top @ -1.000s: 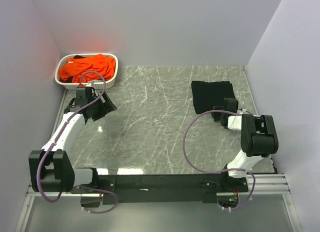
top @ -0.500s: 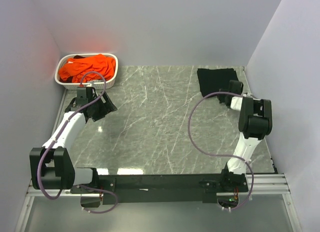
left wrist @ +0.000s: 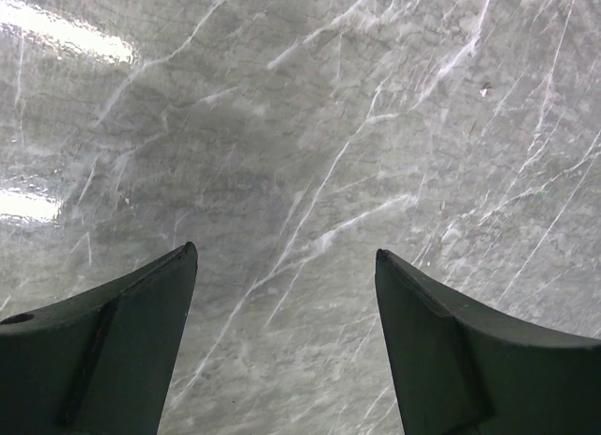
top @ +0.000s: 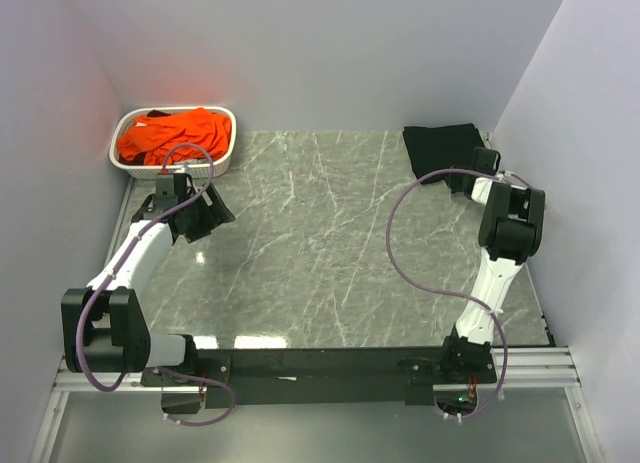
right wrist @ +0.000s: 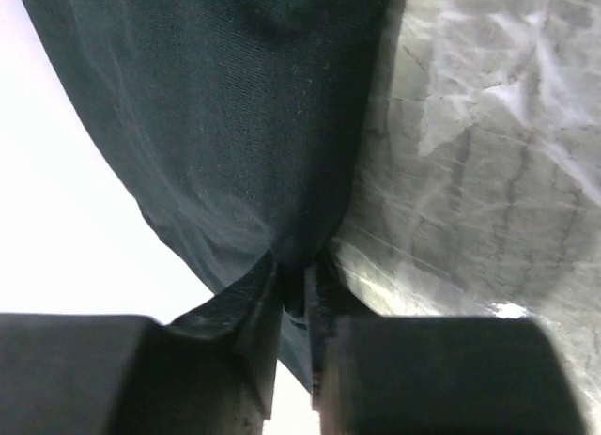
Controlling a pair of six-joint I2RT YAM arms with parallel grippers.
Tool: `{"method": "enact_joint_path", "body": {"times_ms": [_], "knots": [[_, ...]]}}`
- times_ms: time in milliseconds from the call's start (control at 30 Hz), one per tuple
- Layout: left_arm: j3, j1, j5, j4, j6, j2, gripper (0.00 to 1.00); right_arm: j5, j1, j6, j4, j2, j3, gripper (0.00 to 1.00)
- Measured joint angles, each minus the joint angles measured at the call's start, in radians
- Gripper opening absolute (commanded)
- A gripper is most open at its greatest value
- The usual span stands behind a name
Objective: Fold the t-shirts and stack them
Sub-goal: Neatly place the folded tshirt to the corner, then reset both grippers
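One black t-shirt (top: 440, 146), folded to a compact rectangle, lies at the one o'clock corner of the bench (top: 320, 243), close to the back and right walls. The right hand (right wrist: 302, 289) pinches a ridge of its dark cloth between nearly closed fingers; the wrist view shows the fabric drawn up into a small peak at the grip, with marble showing to the right of it.

Several orange t-shirts (top: 170, 135) sit heaped in the white latticed basket (top: 226, 158) at the eleven o'clock corner, well apart from the black one and not yet folded.

The step in hand looks like settling the folded black tee as the base of the stack. To do it well, the pinched edge should be lowered until the peak flattens. The fingers should part before any pull-back, so the fold is not dragged open. Retreating toward six o'clock, low and straight, would spare the layers. The tee also wants to lie square and fully on the bench, since the orange ones must rest on it.

The right arm is stretched far out along the bench's right edge, wrist low, hand meeting the tee's near right edge. The left arm reaches toward eleven o'clock. The left hand (left wrist: 285, 256) hangs above bare marble just at the basket's five o'clock, fingers spread wide and holding nothing.
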Motion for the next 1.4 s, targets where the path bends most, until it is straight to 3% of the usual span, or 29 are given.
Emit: {"method": "enact_joint_path", "body": {"times_ms": [333,600,867,1100,1400], "knots": [[0.0,0.0,0.0,0.008,0.0,0.003,0.83,-0.085,0.0,-0.044,0.03,0.03,0.033,0.38],[-0.006,0.0,0.0,0.013,0.0,0.002,0.82,-0.162,-0.006,-0.104,-0.023,0.098,0.173,0.45],[-0.009,0.0,0.001,0.015,0.0,0.002,0.83,-0.17,-0.01,-0.15,-0.028,0.055,0.104,0.61],[-0.019,0.0,0.002,0.013,-0.002,-0.015,0.83,-0.153,-0.01,-0.251,-0.139,-0.223,-0.129,0.64],[0.016,0.0,-0.027,-0.098,-0.02,-0.222,0.88,-0.093,-0.01,-0.502,-0.454,-0.91,-0.237,0.69]]}}
